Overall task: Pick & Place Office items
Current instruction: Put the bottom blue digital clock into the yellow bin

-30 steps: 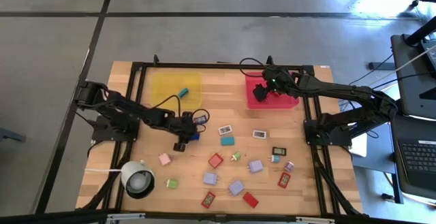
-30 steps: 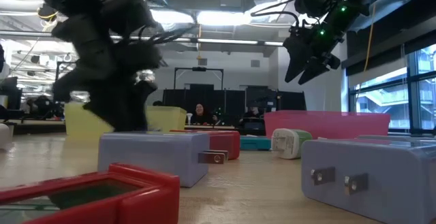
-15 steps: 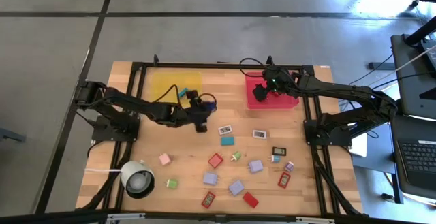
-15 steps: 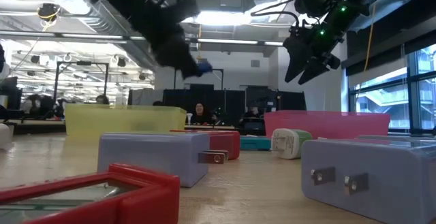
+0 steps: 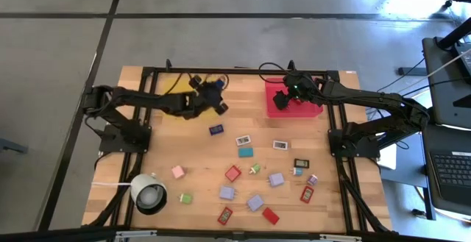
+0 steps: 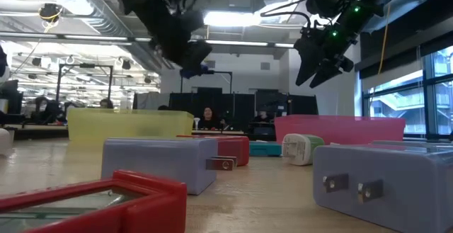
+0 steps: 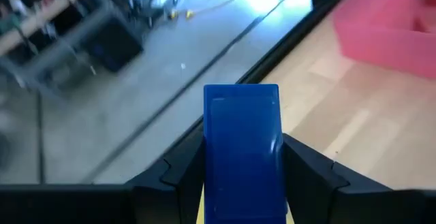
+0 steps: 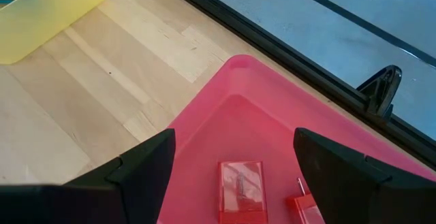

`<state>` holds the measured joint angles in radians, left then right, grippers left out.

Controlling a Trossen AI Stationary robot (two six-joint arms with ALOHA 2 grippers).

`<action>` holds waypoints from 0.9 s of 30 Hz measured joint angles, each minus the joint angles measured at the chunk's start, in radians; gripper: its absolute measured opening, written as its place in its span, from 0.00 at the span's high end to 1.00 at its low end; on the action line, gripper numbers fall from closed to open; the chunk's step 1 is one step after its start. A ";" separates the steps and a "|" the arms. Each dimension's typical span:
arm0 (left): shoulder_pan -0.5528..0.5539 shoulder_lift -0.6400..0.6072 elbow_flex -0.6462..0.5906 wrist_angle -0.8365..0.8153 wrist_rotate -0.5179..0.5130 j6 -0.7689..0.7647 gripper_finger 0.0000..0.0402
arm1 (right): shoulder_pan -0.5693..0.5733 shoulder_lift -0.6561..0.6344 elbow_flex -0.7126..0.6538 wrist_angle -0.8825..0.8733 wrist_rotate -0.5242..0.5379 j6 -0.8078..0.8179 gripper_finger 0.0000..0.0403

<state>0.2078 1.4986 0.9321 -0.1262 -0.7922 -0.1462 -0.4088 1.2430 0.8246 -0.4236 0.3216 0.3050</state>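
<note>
A blue block [image 7: 242, 149] is pinched between the fingers of the left gripper [image 5: 214, 95], held above the yellow tray's [image 5: 176, 89] edge. The right gripper [image 5: 280, 95] is spread empty over the red tray [image 8: 225, 115], where two red items [image 8: 240, 186] lie. About seventeen office items [image 5: 255, 202] are left on the table [image 5: 147, 146].

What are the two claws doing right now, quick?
Left gripper: closed on a blue block, above the yellow tray.
Right gripper: open, empty, over the red tray.
</note>
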 joint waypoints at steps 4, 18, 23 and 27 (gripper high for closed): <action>0.118 0.000 0.000 -0.034 0.122 -0.063 0.61 | 0.000 0.000 0.000 0.000 0.000 0.000 0.25; 0.325 -0.001 0.000 -0.364 0.290 -0.209 0.61 | 0.000 0.000 0.000 0.000 0.000 0.000 0.25; 0.337 -0.001 0.000 -0.490 0.311 -0.212 0.60 | 0.000 0.000 0.000 0.000 0.000 0.000 0.25; 0.339 -0.002 -0.015 -0.522 0.356 -0.218 0.60 | 0.000 0.000 0.000 0.000 0.000 0.000 0.25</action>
<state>0.5467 1.4967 0.9167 -0.6481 -0.4357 -0.3645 -0.4088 1.2430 0.8246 -0.4240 0.3218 0.3050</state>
